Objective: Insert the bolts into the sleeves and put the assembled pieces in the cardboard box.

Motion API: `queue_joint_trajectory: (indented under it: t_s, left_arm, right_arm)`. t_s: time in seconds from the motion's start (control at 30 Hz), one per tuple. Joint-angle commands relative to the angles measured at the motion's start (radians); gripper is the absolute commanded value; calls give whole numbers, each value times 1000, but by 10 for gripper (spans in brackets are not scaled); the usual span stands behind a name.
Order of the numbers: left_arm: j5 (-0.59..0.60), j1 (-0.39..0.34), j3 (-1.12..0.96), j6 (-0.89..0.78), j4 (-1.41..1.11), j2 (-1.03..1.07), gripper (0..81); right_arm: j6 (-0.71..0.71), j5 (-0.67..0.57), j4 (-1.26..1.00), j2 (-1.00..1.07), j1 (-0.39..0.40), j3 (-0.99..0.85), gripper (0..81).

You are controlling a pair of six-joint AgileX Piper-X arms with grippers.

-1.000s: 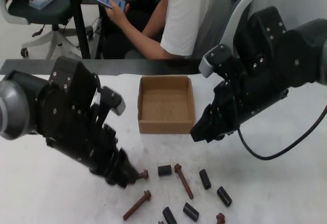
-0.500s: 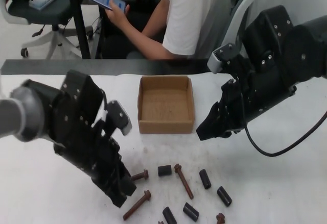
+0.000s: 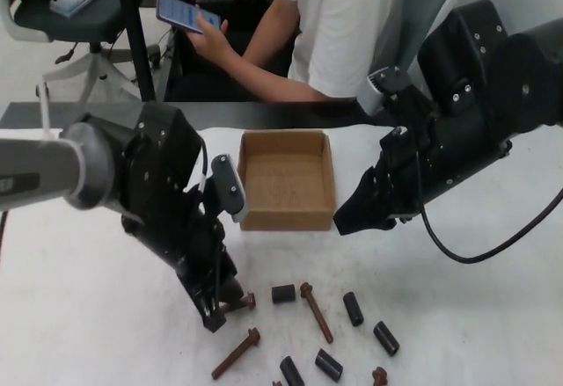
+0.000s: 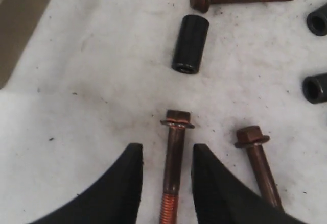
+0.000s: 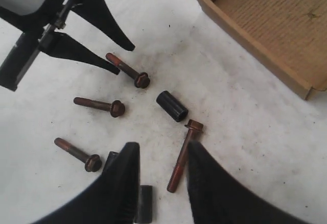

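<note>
On your white bench [image 3: 70, 316] the cardboard box [image 3: 286, 217] sits at the far middle and holds no pieces, so nothing is assembled yet. Over the last second your left arm has swung its bulk towards the box and turned its wrist. The left gripper [image 4: 167, 150] now lines up on one bolt [image 4: 173, 168] instead of hanging beside it. The right arm has hardly shifted. The right gripper [image 5: 161, 150] hovers near the box's front corner, fingers apart and holding nothing. I read this as the pick being set up: you look one closing move away from a grasp. The left fingers are spread, one on each side of the shank, and do not seem to touch it. The bolt lies flat on the bench with its long axis running straight down the gap between those fingers. Its threaded end is nearest the wrist and its head points away towards a black sleeve [image 4: 190, 44] lying just beyond, apart from it. A second bolt [image 4: 258, 163] lies just beside one finger, so close squarely.
</note>
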Motion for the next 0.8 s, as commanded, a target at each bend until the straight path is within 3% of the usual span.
queue_joint_trajectory:
  t_s: [0.0, 0.43, 0.77]
  left_arm:
    - [-6, -4, -17, 17, 29, 8, 312]
    - [-42, -4, -17, 106, 173, 7, 312]
    - [-22, -4, -17, 118, 59, 7, 312]
  right_arm:
    - [11, -21, 2, -37, -5, -11, 300]
    - [13, -21, -4, -64, -19, -11, 300]
    - [14, -21, -4, -64, -18, -11, 300]
